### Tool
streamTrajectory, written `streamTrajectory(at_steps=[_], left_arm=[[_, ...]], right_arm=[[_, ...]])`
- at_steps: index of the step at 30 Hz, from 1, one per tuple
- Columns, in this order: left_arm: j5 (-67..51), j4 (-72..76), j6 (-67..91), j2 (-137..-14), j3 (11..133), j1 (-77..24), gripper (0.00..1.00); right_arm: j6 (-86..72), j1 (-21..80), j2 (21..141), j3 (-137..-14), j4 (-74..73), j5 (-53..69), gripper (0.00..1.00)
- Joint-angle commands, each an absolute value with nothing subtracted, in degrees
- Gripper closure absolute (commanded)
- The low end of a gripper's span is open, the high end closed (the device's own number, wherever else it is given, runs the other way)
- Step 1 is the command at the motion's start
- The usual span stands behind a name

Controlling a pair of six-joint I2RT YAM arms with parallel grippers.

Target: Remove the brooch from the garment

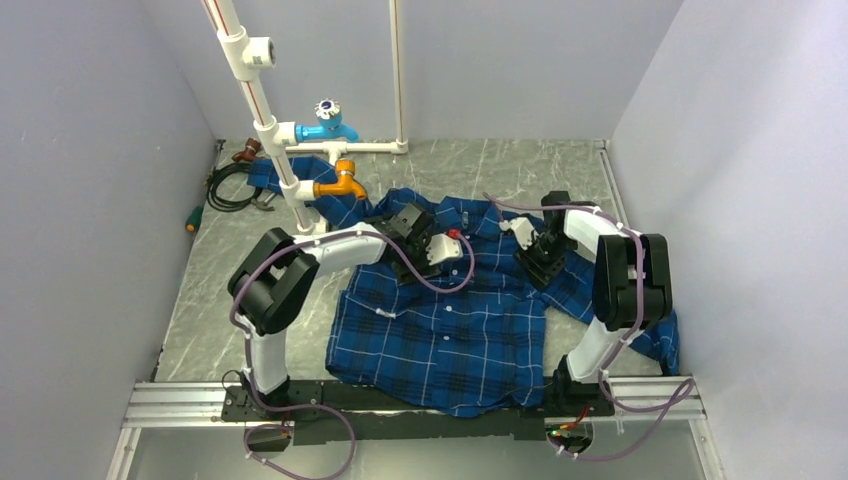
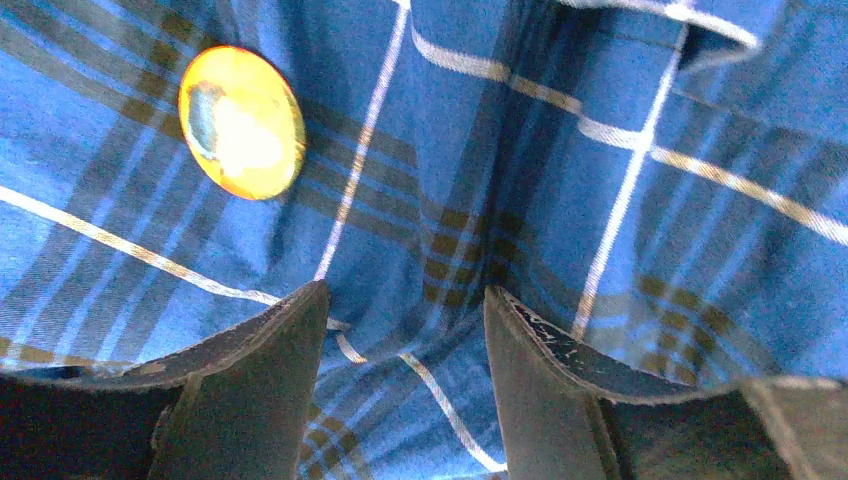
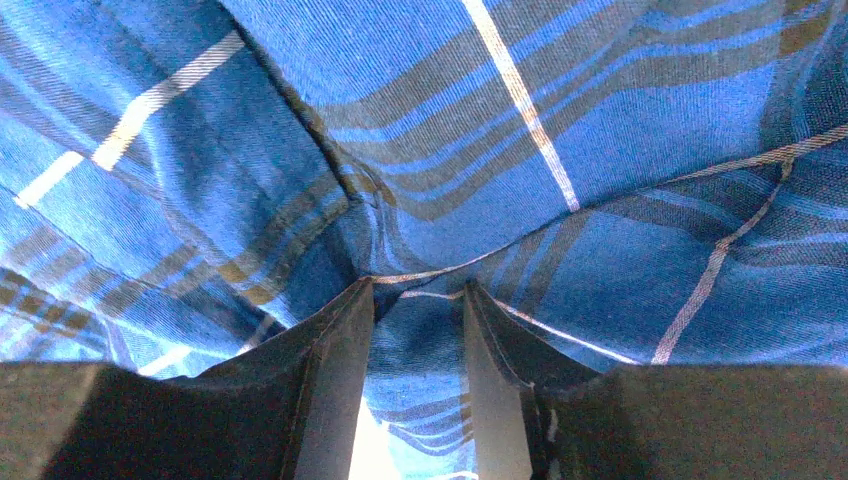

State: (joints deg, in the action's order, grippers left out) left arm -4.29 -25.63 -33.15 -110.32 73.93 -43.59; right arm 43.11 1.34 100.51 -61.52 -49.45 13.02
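Left gripper (image 2: 405, 300) is spread, with only flat shirt (image 2: 620, 300) under the gap. Right gripper (image 3: 418, 290) is opening at the cloth, holding nothing. Step looks like the approach: brooch (image 2: 242, 122) not yet touched. It sits on the upper chest, ahead and left of the left fingertips. Next move: shift left and forward, straddle the disc, close on its rim. Disc lies face up on the cloth. It's round, so no real long axis; it looks oval only from the camera angle.
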Motion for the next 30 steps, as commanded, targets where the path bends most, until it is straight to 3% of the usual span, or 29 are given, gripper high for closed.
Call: streamTrajectory(at_steps=[1, 7, 15, 24, 30], left_arm=[[-10.08, -32.16, -37.63, -106.91, 66.00, -44.49, 0.36], [-9.84, -31.53, -42.82, -101.51, 59.87, -44.75, 0.34], [-12.30, -26.12, -30.13, -95.08, 68.34, -43.73, 0.35], [-1.71, -30.66, -14.21, -106.49, 82.95, -43.94, 0.37], [3.72, -30.16, -4.36, -109.30, 83.96, -45.75, 0.36]], right_arm=[[47.13, 1.32, 97.90, -57.26, -55.21, 11.38, 0.58], [50.66, 1.41, 94.65, -57.15, -61.07, 14.74, 0.56], [43.72, 1.41, 94.19, -71.07, -64.44, 28.52, 0.51], [25.88, 1.89, 102.31, -82.90, -58.01, 41.26, 0.51], [18.98, 3.73, 104.46, -82.32, -53.15, 41.39, 0.51]])
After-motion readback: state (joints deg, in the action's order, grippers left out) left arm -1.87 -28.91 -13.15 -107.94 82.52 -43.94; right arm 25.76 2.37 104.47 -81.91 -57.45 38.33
